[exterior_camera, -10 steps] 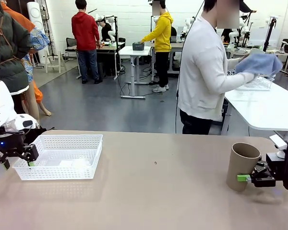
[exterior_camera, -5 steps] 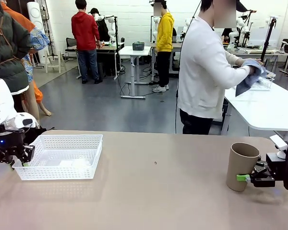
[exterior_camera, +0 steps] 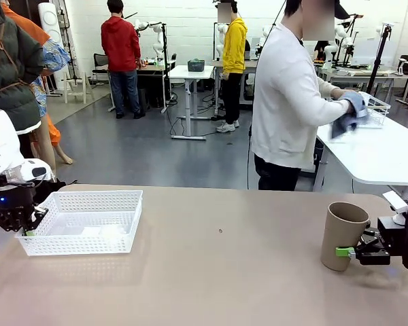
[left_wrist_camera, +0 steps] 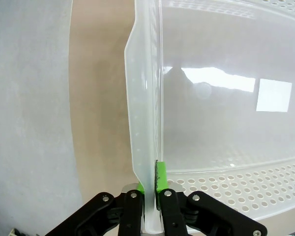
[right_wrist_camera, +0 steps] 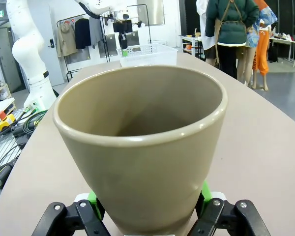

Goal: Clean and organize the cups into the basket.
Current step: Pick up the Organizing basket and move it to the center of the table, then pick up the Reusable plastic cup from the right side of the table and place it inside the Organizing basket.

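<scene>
Front view shows matte tapered cup (exterior_camera: 343,234) and lattice-walled basket (exterior_camera: 81,243).

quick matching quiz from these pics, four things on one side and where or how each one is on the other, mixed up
Things:
1. cup
2. basket
3. left gripper
4. blue cloth

Place or state:
a. pinched shut on a white lattice wall
b. tan, upright at the right end of the table
c. held by the person, beyond the table
d. white, at the table's left end

Pairs: 1-b, 2-d, 3-a, 4-c
</scene>
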Motion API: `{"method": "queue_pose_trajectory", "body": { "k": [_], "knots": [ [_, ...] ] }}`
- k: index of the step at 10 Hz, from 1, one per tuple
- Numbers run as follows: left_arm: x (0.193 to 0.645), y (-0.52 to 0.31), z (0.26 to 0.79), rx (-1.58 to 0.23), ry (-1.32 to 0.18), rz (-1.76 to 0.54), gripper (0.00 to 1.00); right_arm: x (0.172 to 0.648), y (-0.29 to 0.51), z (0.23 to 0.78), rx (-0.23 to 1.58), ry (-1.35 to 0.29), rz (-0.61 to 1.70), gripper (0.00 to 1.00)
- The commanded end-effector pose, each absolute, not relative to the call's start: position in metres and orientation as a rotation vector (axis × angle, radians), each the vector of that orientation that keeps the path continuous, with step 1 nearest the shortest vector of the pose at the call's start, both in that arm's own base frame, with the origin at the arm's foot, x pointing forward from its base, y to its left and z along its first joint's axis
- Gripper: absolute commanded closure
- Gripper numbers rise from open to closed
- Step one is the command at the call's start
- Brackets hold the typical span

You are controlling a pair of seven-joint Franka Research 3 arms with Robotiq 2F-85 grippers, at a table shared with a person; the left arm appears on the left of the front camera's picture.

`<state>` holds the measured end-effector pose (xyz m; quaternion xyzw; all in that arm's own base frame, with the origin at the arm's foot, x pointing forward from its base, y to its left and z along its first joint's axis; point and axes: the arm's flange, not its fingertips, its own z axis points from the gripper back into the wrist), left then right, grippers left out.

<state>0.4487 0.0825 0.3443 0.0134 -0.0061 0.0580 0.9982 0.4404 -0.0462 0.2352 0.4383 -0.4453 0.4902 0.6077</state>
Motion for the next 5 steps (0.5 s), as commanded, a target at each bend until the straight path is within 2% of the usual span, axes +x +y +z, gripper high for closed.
{"method": "queue_pose_trajectory", "body": {
  "k": [1,2,3,4,5],
  "knots": [
    [0.45,0.084,0.348,0.003,-0.003,0.108,1.0,0.446,-0.049,0.23,0.993,-1.054,1.132,1.0],
    [0.449,0.082,0.347,0.009,-0.002,0.111,1.0,0.445,-0.049,0.231,0.981,-1.055,1.134,1.0],
    [0.447,0.077,0.347,0.01,-0.014,0.112,1.0,0.441,-0.048,0.234,0.96,-1.053,1.139,0.76],
    [0.446,0.068,0.352,0.0,-0.018,0.104,1.0,0.434,-0.043,0.246,0.906,-1.03,1.146,0.24],
    [0.445,0.055,0.358,-0.009,-0.031,0.082,1.0,0.428,-0.037,0.265,0.886,-1.047,1.161,0.24]
  ]
}}
